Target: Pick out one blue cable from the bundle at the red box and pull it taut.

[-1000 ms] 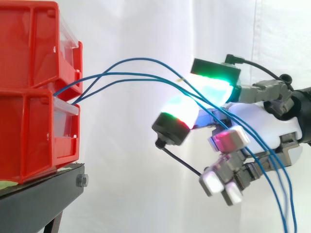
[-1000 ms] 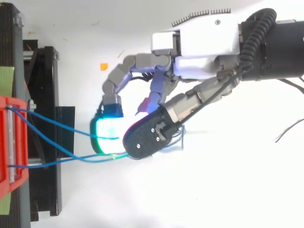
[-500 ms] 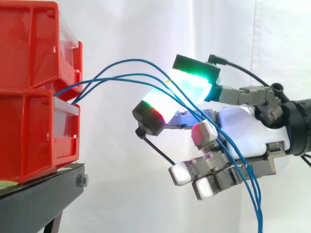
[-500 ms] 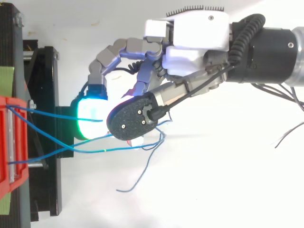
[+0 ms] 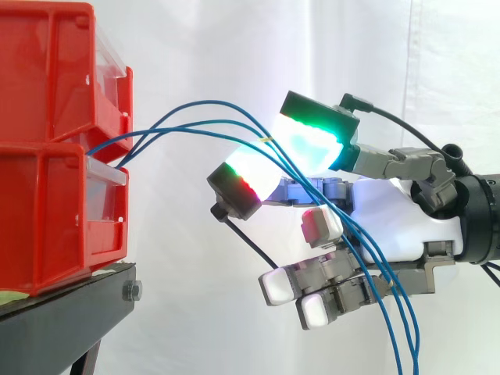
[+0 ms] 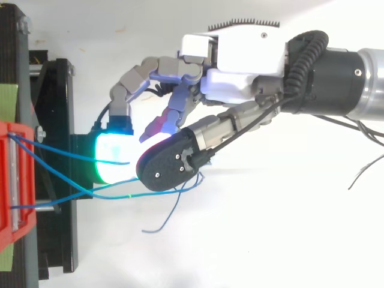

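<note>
Three blue cables [image 5: 187, 126] seen slack at red box [image 5: 55, 211] | one blue cable [image 6: 90, 159] judged pinched between pads [image 5: 308, 144] of hand [image 5: 391, 219] | pull not begun; withdrawal from box required.

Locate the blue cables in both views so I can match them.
Side view: blue cables arc from the red box at left, across the robot hand, dropping bottom right.
Top view: blue cables run from the left edge rightward to the robot hand.
Shared landmark: the red box, left in both.
</note>
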Controlling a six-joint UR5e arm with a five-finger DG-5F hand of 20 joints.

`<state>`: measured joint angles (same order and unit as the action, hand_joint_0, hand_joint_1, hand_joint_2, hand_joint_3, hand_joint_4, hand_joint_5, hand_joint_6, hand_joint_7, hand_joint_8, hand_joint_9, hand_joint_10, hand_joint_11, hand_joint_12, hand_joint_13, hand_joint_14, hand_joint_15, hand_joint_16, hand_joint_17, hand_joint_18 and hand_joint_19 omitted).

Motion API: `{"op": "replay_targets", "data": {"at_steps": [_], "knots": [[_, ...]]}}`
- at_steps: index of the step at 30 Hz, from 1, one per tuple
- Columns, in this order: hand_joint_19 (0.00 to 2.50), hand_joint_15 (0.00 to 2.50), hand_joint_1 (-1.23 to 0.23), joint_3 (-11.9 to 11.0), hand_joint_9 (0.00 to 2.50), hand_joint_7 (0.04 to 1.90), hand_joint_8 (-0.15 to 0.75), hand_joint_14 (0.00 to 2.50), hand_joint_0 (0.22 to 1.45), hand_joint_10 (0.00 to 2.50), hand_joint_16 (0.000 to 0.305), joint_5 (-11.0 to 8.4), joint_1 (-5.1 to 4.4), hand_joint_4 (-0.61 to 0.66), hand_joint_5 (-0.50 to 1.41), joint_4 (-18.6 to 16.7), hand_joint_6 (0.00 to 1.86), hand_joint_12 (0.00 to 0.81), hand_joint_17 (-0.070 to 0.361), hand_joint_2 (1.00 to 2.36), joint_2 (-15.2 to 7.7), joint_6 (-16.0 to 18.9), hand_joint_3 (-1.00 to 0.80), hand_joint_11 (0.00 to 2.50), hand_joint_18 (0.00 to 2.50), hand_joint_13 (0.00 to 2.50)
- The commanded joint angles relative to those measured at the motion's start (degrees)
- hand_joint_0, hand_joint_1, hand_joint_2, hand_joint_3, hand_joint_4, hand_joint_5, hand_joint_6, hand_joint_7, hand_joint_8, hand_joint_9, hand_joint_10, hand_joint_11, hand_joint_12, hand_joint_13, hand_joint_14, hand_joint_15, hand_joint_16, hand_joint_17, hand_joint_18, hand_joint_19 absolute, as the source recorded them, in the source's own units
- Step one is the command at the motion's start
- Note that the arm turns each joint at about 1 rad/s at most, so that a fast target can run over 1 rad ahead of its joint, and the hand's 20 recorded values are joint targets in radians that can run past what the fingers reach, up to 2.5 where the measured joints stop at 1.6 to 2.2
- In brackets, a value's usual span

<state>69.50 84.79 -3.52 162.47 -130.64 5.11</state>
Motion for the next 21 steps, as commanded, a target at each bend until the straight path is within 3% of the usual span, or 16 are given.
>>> {"op": "replay_targets", "data": {"at_steps": [1,7,12,17,21], "knots": [[0.45,0.30,-0.77,-0.1,1.31,0.85,0.202,0.01,0.60,0.02,0.044,0.02,-0.08,-0.14,0.01,-0.3,0.85,0.334,0.099,1.01,0.0,-3.3,-0.19,0.43,0.83,0.88],[0.45,0.30,-0.78,0.0,1.32,0.86,0.202,0.01,0.60,0.02,0.044,-0.15,-0.17,-0.14,0.01,0.0,0.85,0.334,0.099,1.01,-0.1,-6.3,-0.19,0.43,0.83,0.88],[0.45,0.30,-0.78,0.0,1.34,0.86,0.209,0.01,0.60,0.02,0.044,0.02,-0.26,-0.14,0.01,2.9,0.85,0.336,0.099,1.01,0.3,-8.3,-0.19,0.44,0.83,0.88],[0.46,0.29,-0.78,0.0,1.34,0.86,0.209,0.01,0.60,0.02,0.044,0.11,-0.26,-0.13,0.01,6.4,0.85,0.335,0.099,1.01,3.1,-9.5,-0.19,0.43,0.83,0.89],[0.46,0.30,-0.78,1.8,1.35,0.86,0.205,0.01,0.60,0.02,0.044,-0.15,-0.35,-0.14,0.01,8.7,0.85,0.335,0.099,1.01,6.7,-9.9,-0.19,0.44,0.83,0.89]]}}
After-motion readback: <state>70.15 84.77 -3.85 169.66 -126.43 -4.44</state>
